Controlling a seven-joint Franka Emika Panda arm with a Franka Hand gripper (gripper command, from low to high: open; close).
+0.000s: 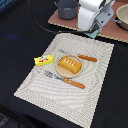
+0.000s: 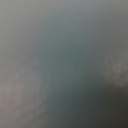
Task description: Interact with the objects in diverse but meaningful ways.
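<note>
An orange ridged bread loaf (image 1: 69, 64) lies on a small tan plate (image 1: 61, 71) in the middle of the striped placemat (image 1: 45, 87). A yellow flat packet (image 1: 44, 60) rests on the mat toward the exterior view's left of the plate. My gripper (image 1: 95, 31) hangs low over the mat's far edge beneath the white hand (image 1: 94, 14). A light-blue bit (image 1: 96, 34) shows right under it, possibly the carton. The fingers hold it. The wrist view is only a grey-teal blur. The sausage is out of view.
An orange-handled fork (image 1: 73, 83) lies in front of the plate and an orange-handled knife (image 1: 88, 58) behind it. A brown board (image 1: 65, 21) at the back carries a grey pot (image 1: 67, 8), and another pot (image 1: 123, 17) stands at the exterior view's right edge.
</note>
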